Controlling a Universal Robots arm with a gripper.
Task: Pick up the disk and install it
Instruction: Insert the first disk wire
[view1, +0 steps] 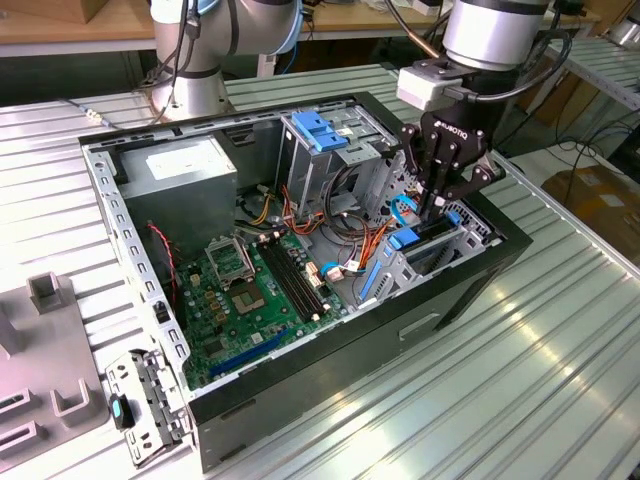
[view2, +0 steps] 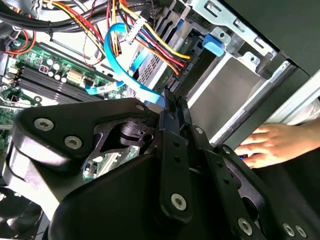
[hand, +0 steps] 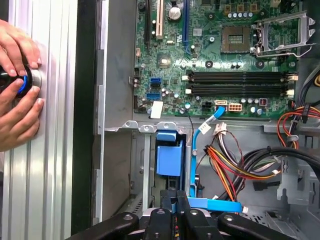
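The gripper (view1: 436, 205) hangs at the case's (view1: 300, 385) three-o'clock side in the exterior view, jaws pinched nearly closed on the disk's (view1: 425, 235) blue carrier, which appears partly sunk in the drive bay (view1: 470, 232); seating looks unfinished.

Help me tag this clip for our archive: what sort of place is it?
Likely a robotics lab or workshop: an open computer case lies on a ribbed metal table, a gripper reaches into it, and wooden benches stand behind.
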